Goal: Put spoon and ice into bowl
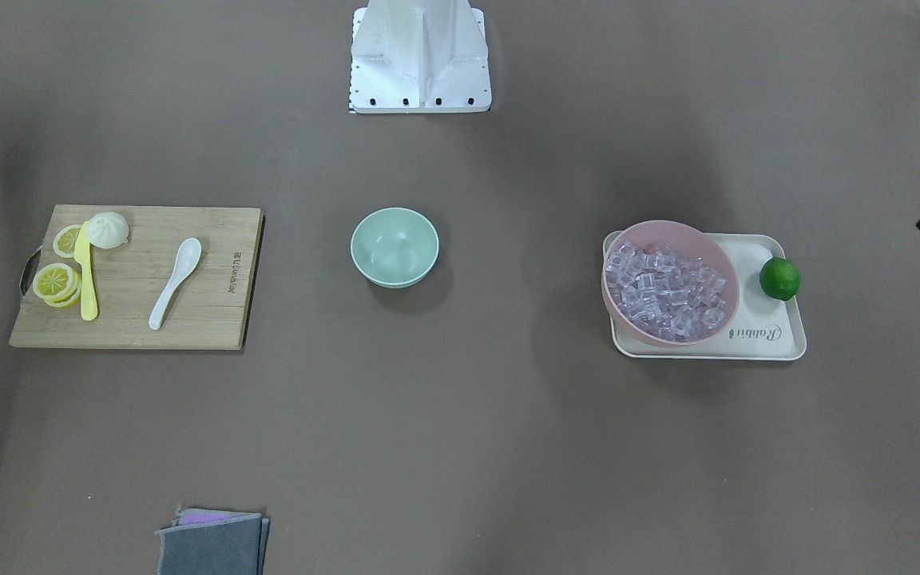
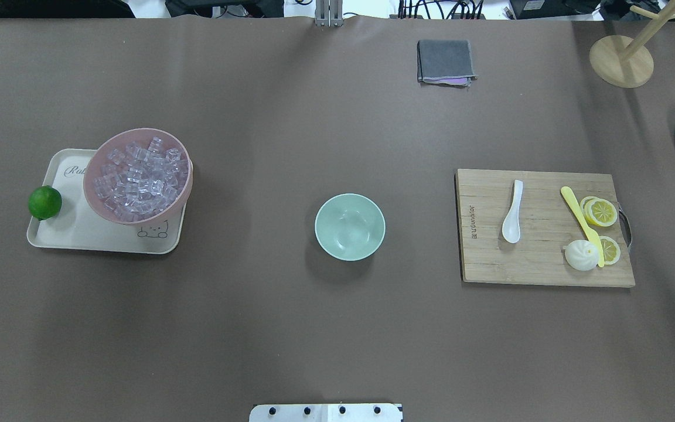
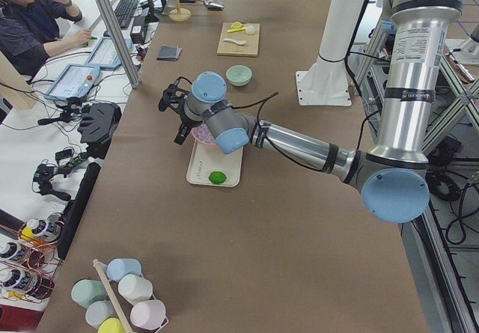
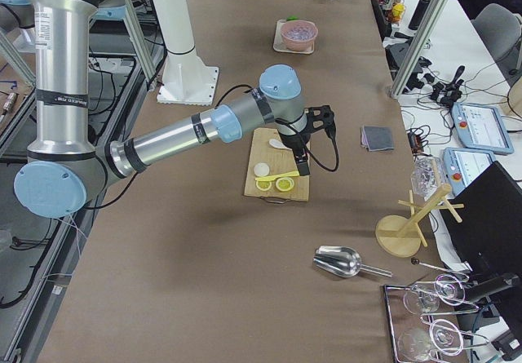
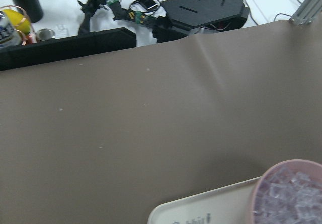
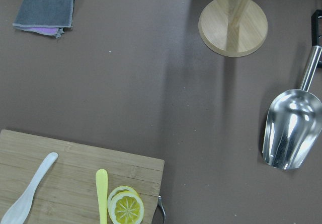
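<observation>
My left pincer (image 3: 174, 114) hangs beside the ice (image 1: 668, 291), right pincer (image 4: 315, 139) near the spoon (image 1: 176, 281), seemingly one pick each; bowl (image 1: 394, 246) empty between; they're both parted wide

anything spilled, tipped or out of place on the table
Nothing stands out: the ice is all inside the pink bowl on its tray, the mint bowl sits upright and empty, and the spoon lies flat on the cutting board.
</observation>
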Robot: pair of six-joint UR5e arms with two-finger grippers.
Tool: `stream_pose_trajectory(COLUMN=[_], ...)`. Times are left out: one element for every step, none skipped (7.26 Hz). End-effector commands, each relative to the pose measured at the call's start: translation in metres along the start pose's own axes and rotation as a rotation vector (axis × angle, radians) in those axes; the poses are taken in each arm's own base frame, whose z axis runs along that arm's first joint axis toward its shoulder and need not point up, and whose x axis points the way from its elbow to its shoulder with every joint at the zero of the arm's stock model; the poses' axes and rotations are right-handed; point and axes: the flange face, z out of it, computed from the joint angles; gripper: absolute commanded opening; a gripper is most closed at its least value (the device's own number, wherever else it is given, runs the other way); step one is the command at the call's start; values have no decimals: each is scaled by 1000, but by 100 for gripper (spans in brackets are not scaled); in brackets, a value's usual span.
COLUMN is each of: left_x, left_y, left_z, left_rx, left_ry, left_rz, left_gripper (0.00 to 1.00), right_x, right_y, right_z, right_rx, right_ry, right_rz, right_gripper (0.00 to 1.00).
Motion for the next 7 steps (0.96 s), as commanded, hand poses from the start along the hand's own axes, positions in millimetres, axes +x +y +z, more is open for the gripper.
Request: stream_pose_trajectory(left_x=[68, 90, 113, 131, 142, 146, 145], left_y=[17, 33, 48, 60, 71, 84, 94], left_z=[62, 93, 119, 137, 150, 164, 181], left_rx=[17, 24, 32, 36, 30, 32, 28], left_ry=[-14, -45, -68, -79, -84, -111, -142], left_rz=[-12, 2, 19, 31, 31, 44, 52], left_gripper=[100, 98, 97, 92, 83, 81, 80], right_x=[-25, -27, -27, -26, -26, -26, -25], right_y=[0, 2, 3, 4, 4, 4, 5], right_z=[14, 16, 17, 18, 18, 18, 18], right_rx=[10, 18, 16, 13, 13, 13, 12], right_ry=[-7, -12, -13, -12, -12, -12, -11], right_rz=[53, 48, 45, 47, 47, 47, 48], right_gripper=[100, 100, 100, 100, 100, 100, 100])
